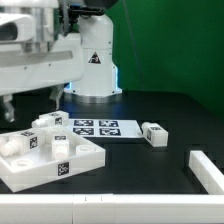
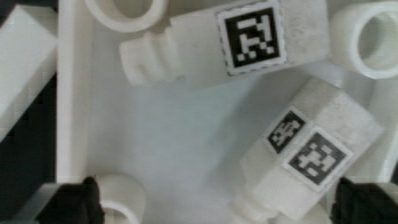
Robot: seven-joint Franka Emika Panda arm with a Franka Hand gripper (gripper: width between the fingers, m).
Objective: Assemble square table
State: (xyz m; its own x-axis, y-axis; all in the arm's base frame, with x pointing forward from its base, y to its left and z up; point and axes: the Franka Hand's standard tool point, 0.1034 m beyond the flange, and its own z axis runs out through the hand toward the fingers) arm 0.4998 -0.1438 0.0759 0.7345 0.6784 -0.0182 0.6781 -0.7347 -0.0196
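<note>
Two legs lie close together on the square panel, near left on the table: first leg, second leg. The gripper hangs above them, jaws wide apart, clasping nothing.

White plastic square panel and stubby white legs bearing black-and-white square tags, on a black table. The flat white marker board carries black square patterns; blue-green light edges the white robot base.
</note>
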